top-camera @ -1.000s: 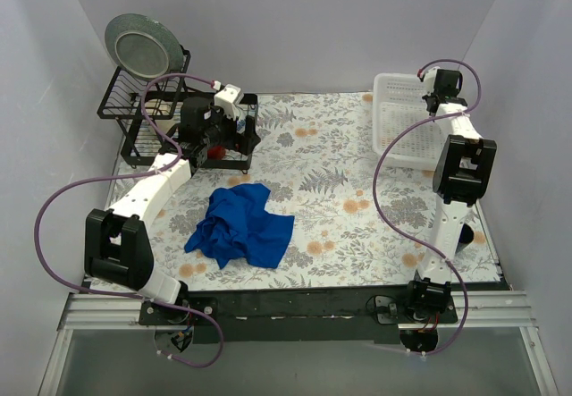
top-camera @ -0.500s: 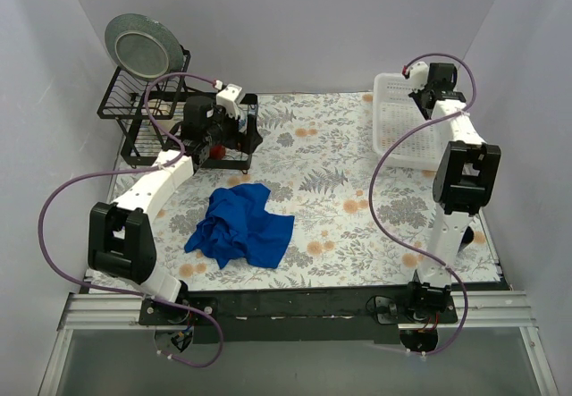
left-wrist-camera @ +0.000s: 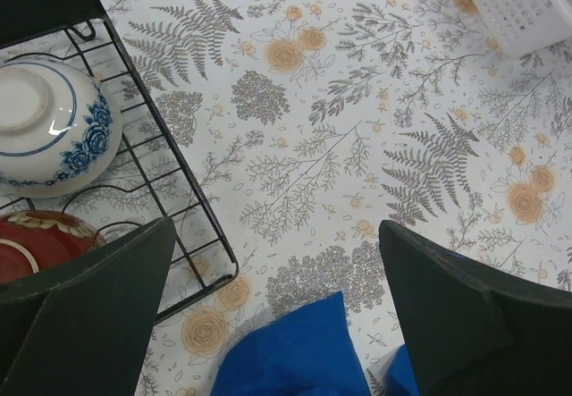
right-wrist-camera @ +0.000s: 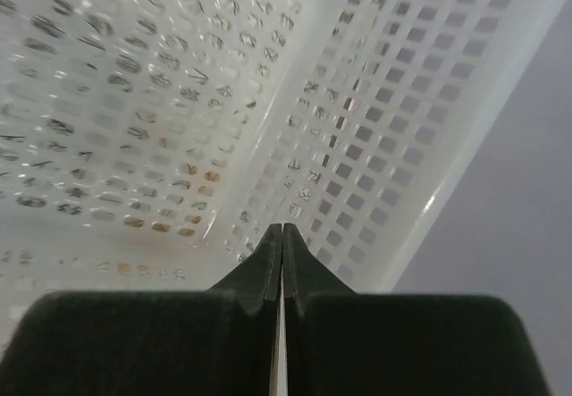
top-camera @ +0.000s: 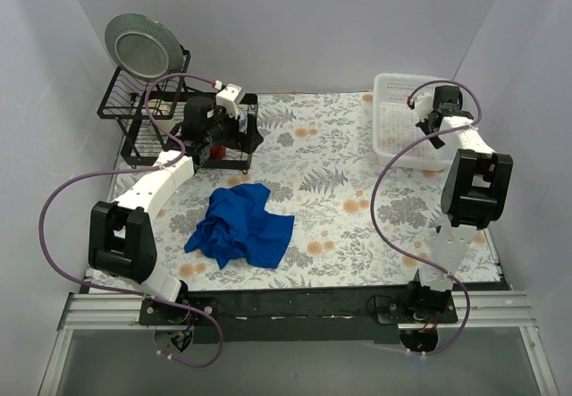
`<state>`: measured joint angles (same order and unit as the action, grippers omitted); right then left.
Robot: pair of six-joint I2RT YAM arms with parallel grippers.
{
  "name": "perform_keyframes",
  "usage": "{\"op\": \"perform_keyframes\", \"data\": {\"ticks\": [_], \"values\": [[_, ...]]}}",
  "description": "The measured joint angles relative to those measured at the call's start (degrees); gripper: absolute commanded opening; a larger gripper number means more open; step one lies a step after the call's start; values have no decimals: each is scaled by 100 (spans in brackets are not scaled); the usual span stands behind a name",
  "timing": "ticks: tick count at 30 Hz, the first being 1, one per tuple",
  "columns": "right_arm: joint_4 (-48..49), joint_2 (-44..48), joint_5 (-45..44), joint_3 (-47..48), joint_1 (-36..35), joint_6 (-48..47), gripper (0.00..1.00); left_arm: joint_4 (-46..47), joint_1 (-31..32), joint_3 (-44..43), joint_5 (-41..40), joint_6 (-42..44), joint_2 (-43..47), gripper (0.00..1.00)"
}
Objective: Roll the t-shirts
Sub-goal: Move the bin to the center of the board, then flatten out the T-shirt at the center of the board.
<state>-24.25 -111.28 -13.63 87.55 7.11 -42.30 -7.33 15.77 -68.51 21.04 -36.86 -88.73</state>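
Observation:
The royal-blue t-shirt [top-camera: 239, 226] lies crumpled in a heap on the flowered table cloth, left of centre; its graphic is hidden. A corner of it shows at the bottom of the left wrist view [left-wrist-camera: 299, 356]. My left gripper [top-camera: 214, 146] hangs above the table beyond the shirt, next to the dish rack, open wide and empty [left-wrist-camera: 277, 235]. My right gripper [top-camera: 431, 126] is far from the shirt, over the white basket at the back right. Its jaws are shut on nothing [right-wrist-camera: 282, 228].
A black wire dish rack [top-camera: 143, 141] stands at the back left with a grey plate [top-camera: 140, 45] upright on it. It holds a white-and-blue bowl [left-wrist-camera: 45, 132] and a red bowl [left-wrist-camera: 31, 244]. The white perforated basket [top-camera: 393, 83] is also in both wrist views [left-wrist-camera: 527, 12] [right-wrist-camera: 357, 101].
The right arm has swung its gripper forward from the basket's far corner to over the basket. The left arm and the shirt have hardly moved.

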Motion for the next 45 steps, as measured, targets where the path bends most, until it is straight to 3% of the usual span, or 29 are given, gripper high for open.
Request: {"op": "perform_keyframes", "data": {"ticks": [10,17,18,20,22,27,32,36,37,39,43,44,45], "values": [[214,-1635,-1193,1198,330,-293,1,-90,0,173,-85,122,264,98],[66,-1720,-1281,1633,356,-74,1,-275,0,282,-162,396,525,98],[-9,-1648,-1220,1600,323,13,5,-385,0,282,-114,498,564,98],[-164,-1412,-1071,1467,238,157,36,-752,-4,282,85,844,649,98],[-407,-964,-813,1226,94,330,56,-1370,-4,295,334,1346,769,98],[-763,527,-297,691,-540,669,65,-2496,-2,772,651,2474,1202,98],[-992,2100,616,-142,-1867,894,68,-2916,20,1246,852,3097,1266,98],[-1403,2625,1449,-688,-2712,1075,71,-2992,24,1233,813,3252,739,82],[-1574,2656,1687,-831,-2820,1110,71,-3027,24,1231,800,3320,546,72],[-1768,2653,2059,-1082,-2909,1152,70,-3099,24,1233,785,3445,295,62],[-2133,2459,2782,-1327,-3195,1047,70,-3222,22,1233,782,3650,234,22],[-2149,2334,2957,-1329,-3373,997,70,-3283,22,1222,774,3670,249,5],[-2124,2199,3106,-1329,-3545,944,70,-3351,22,1204,750,3685,264,0]]}}
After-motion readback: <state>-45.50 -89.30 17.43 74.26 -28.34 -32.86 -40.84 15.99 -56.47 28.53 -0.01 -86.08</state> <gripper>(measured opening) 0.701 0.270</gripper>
